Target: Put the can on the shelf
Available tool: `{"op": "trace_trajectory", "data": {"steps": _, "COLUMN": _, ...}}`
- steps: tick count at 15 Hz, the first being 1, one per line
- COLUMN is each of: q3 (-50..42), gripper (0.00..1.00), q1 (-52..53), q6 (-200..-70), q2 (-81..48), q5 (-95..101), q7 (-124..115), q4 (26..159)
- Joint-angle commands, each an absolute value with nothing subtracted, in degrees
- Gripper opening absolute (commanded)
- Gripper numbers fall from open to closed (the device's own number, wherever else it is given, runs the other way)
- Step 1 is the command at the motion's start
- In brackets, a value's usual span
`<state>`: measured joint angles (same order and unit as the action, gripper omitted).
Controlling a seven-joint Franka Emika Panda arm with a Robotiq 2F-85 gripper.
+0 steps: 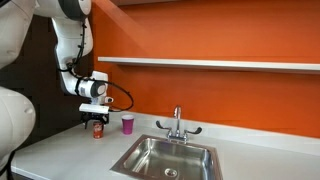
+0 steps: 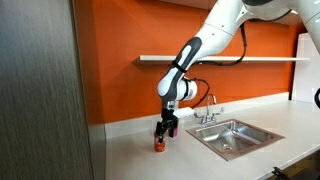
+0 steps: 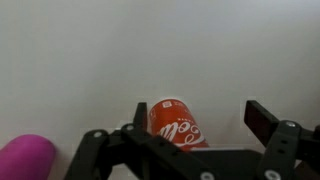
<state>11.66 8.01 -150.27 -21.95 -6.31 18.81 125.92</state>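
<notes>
The red can [image 1: 97, 131] stands upright on the white countertop near the orange wall; it also shows in the other exterior view [image 2: 158, 144] and in the wrist view [image 3: 177, 125]. My gripper [image 1: 96, 121] is right over it, also in an exterior view [image 2: 165, 129]. In the wrist view the gripper [image 3: 203, 114] is open, with the can between the fingers: the left finger is close beside the can and the right finger stands clearly apart. The long pale shelf [image 1: 210, 63] runs along the orange wall high above the counter, also in an exterior view [image 2: 230, 58].
A purple cup [image 1: 127, 123] stands on the counter just beside the can, also in the wrist view [image 3: 25, 158]. A steel sink [image 1: 165, 157] with a faucet [image 1: 178, 122] lies further along the white countertop [image 1: 60, 150]. A dark panel [image 2: 40, 90] stands at the counter's end.
</notes>
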Motion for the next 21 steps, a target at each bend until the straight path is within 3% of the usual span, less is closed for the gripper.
{"op": "trace_trajectory", "data": {"steps": 1, "q3": 14.41, "gripper": 1.00, "q1": 5.83, "q6": -155.49, "q2": -21.33, "q5": -8.72, "q7": 19.32, "q4": 128.13}}
{"op": "trace_trajectory", "data": {"steps": 21, "q3": 17.70, "gripper": 1.00, "q1": 2.54, "q6": -168.58, "q2": -23.37, "q5": -7.00, "q7": 18.45, "q4": 130.44}}
